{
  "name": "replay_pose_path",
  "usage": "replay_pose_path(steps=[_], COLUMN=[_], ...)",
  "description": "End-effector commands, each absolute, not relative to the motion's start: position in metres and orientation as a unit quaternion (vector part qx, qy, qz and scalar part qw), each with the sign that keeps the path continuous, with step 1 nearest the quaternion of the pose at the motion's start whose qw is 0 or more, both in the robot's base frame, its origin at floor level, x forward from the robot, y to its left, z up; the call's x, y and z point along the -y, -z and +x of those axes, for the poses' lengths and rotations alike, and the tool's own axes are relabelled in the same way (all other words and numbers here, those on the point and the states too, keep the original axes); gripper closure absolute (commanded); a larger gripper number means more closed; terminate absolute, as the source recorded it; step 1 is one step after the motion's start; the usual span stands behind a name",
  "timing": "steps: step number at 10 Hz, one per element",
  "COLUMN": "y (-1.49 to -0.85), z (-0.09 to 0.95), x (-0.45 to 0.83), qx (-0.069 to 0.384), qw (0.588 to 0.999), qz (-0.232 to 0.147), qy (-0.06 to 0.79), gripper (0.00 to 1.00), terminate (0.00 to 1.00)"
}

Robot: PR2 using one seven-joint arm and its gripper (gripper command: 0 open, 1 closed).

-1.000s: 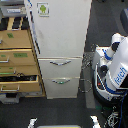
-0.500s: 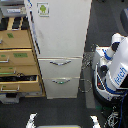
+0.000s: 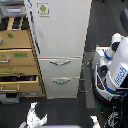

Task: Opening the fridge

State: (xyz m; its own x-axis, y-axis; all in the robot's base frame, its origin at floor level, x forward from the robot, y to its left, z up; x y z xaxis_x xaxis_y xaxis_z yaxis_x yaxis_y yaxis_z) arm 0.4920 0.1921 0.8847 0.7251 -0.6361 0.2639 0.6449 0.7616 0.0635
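Fig.: you're facing the fridge (image 3: 60, 45), upright, door looking shut, well ahead of the gripper (image 3: 33, 119) at frame bottom; can't tell if its fingers are parted or closed. Door is probably rigid, heavy w/ seal drag, smooth; take its long side edge.

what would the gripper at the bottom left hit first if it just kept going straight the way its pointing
Probably the fridge. The gripper sits at the bottom edge pointing up-frame, roughly toward the lower drawer, though the wooden cabinet lies close beside that line. Depth is unclear, so this is a guess.
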Motion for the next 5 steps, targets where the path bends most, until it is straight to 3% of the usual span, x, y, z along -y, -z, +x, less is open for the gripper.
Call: replay_pose_path(steps=[1,4,5], y=[-0.93,-0.953,-0.963], z=[0.599,0.645,0.663], x=[-0.211,-0.223,-0.233], qx=[0.148,0.141,0.125], qw=[0.944,0.955,0.965], qz=[0.02,0.043,0.026], qy=[0.295,0.257,0.228], gripper=[0.0,0.0,0.0], terminate=[0.0,0.0,0.0])
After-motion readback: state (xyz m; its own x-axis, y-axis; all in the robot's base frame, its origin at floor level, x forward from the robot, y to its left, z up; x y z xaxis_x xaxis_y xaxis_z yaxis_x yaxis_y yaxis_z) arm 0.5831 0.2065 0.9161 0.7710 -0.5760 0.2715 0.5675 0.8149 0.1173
